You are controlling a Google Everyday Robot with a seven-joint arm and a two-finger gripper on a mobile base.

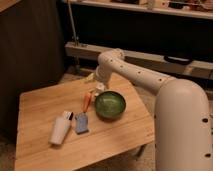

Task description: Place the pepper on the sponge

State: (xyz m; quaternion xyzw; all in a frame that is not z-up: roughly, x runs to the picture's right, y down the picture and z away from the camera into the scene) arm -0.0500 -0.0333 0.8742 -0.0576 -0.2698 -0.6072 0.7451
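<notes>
The blue-grey sponge [81, 123] is lying toward the near side of the worktop [35, 107], the pepper [87, 102] is resting just beyond it beside the green bowl [110, 105], and the gripper [95, 90], open or closed I cannot tell, is hanging at the pepper's far end, likely needing a centred grasp clear of the bowl.

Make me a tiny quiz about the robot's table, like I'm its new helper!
1. True or false: the pepper already lies on the sponge.
2. Which thing lies tipped on its side? A) green bowl B) white cup C) sponge
3. Fill in: the gripper is by the pepper's ____ end, near or far from the camera.
Key: 1 false, the pepper lies on the table beyond the sponge; 2 B; 3 far.
</notes>
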